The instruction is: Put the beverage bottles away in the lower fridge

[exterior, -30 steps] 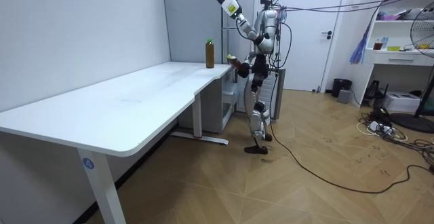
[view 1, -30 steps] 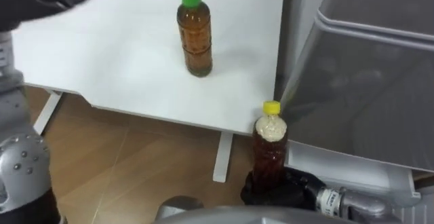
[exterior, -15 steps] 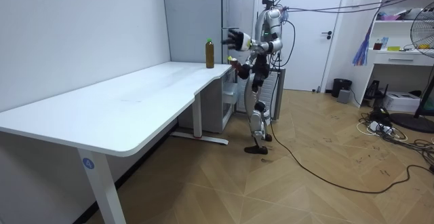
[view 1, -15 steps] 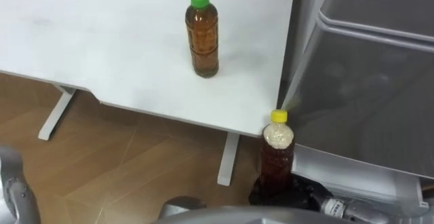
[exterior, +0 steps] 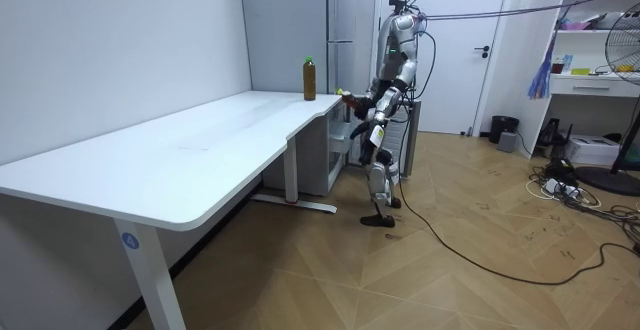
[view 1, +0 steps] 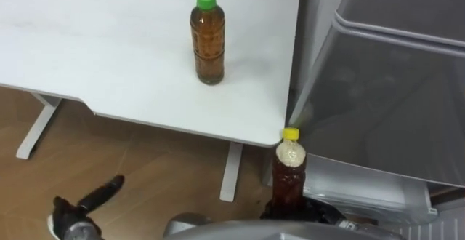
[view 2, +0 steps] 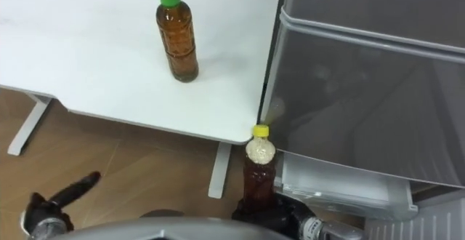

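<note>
A green-capped bottle of brown drink (view 1: 207, 40) stands upright on the white table (view 1: 87, 58), near its corner by the fridge. My right hand (view 1: 309, 212) is shut round the base of a second brown bottle with a yellow cap (view 1: 289, 169). It holds that bottle upright, just off the table's corner and in front of the grey fridge (view 1: 385, 73). My left hand (view 1: 76, 214) hangs low over the floor at the lower left, open, with its fingers stretched out. In the room view I stand at the table's far end beside the fridge (exterior: 350, 30).
A white drawer-like ledge (view 1: 363, 189) juts out at the fridge's foot, behind the held bottle. The table's white leg (view 1: 231, 171) stands under its corner on the wooden floor. In the room view, shelves (exterior: 600, 40) and a fan (exterior: 625, 80) stand at the right.
My left arm has swung down from high overhead to low beside me. The yellow-capped bottle stays in my right hand; the green-capped bottle has not moved. The eye views shifted slightly.
</note>
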